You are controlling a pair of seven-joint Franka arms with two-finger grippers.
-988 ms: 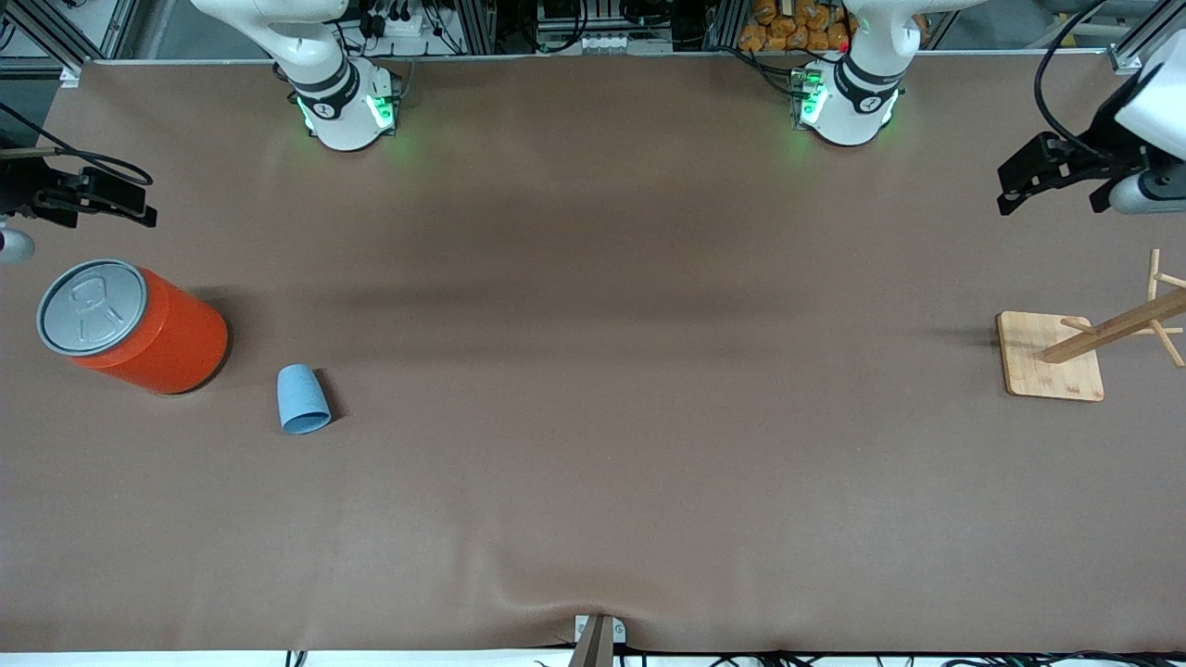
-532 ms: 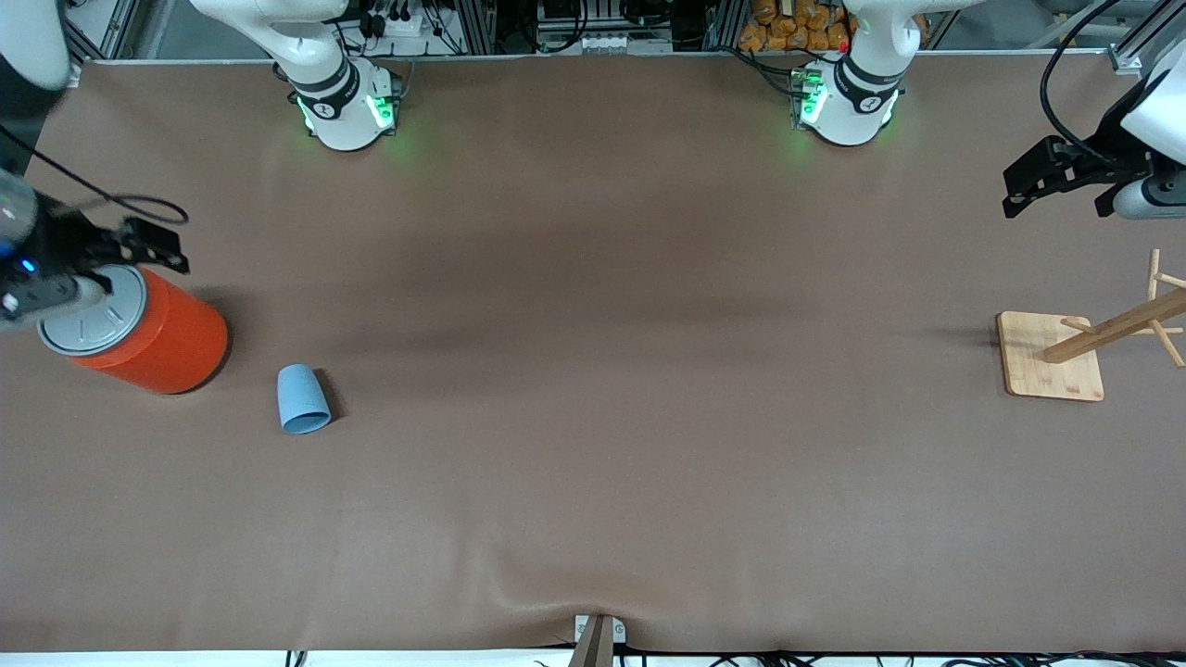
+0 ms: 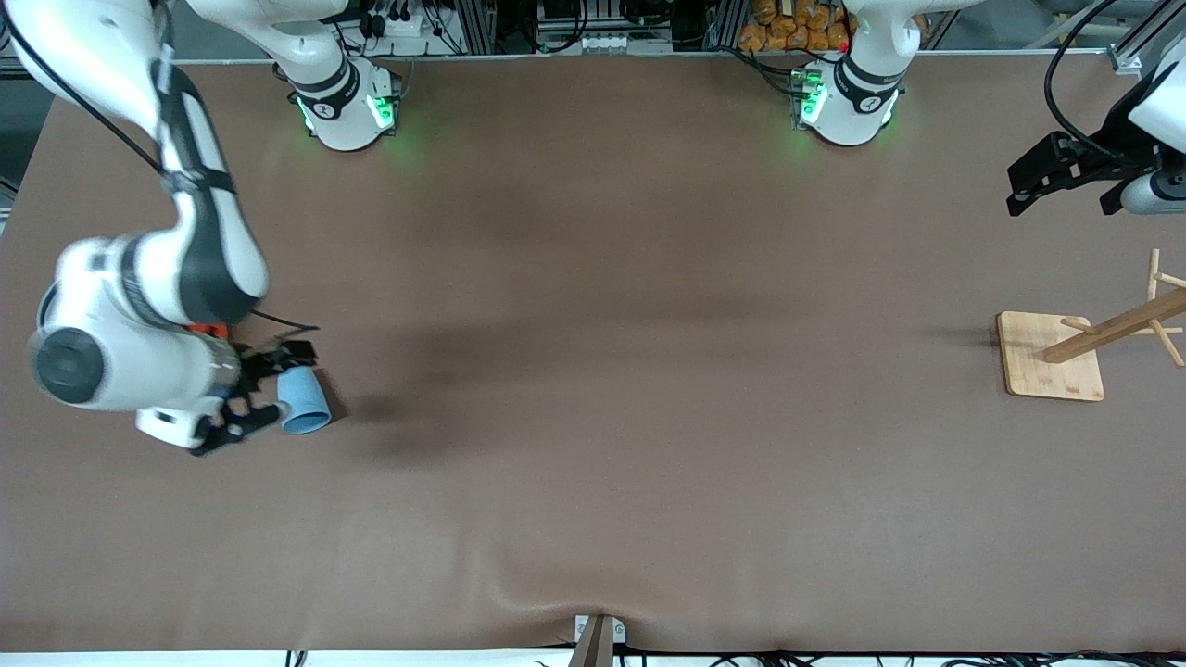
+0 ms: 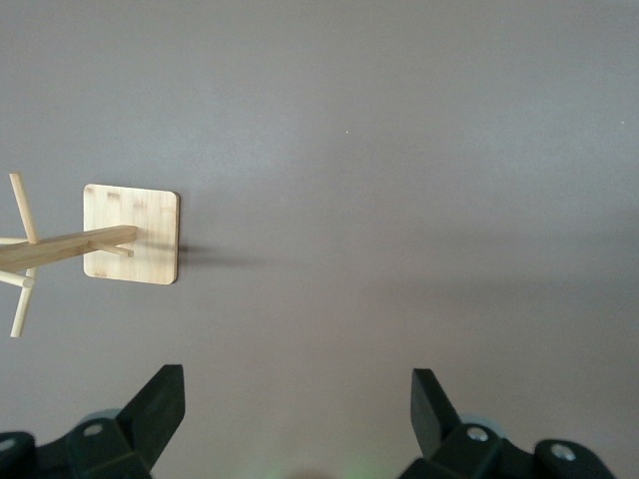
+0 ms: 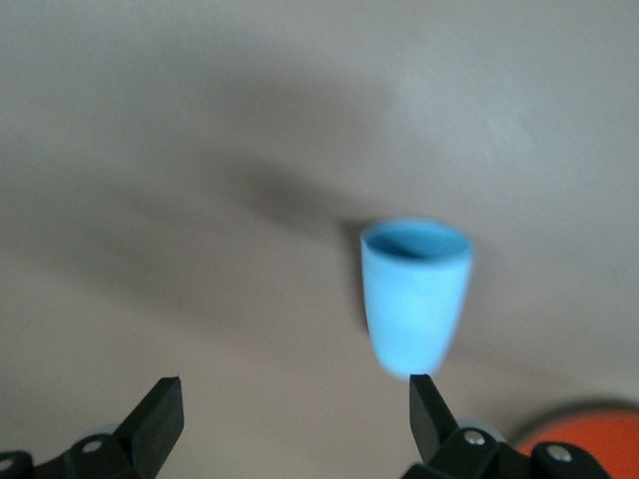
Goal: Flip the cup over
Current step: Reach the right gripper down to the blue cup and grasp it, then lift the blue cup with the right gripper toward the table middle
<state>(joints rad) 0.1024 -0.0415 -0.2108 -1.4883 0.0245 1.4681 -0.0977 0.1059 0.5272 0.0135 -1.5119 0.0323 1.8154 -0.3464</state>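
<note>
The light-blue cup [image 3: 306, 405] appears to lie on its side on the brown table, its wider end nearer the front camera. In the right wrist view the cup [image 5: 414, 294] shows its open mouth pointing away from the wrist. My right gripper [image 3: 267, 391] is open and empty, still well above the table beside the cup on the side toward the right arm's end of the table. In its wrist view [image 5: 295, 419] one fingertip [image 5: 431, 404] sits just off the cup's narrow end. My left gripper [image 3: 1066, 176] is open and empty, waiting in the air; its own view [image 4: 295, 414] confirms this.
The orange can is mostly hidden under the right arm; a sliver [image 3: 206, 329] shows, and an edge [image 5: 579, 439] in the right wrist view. A wooden rack on a square base [image 3: 1052, 357] stands at the left arm's end, also in the left wrist view [image 4: 130, 235].
My right arm has swung in from the table's edge, past the orange can, down toward the cup. The cup has not moved. The left gripper has barely shifted.
</note>
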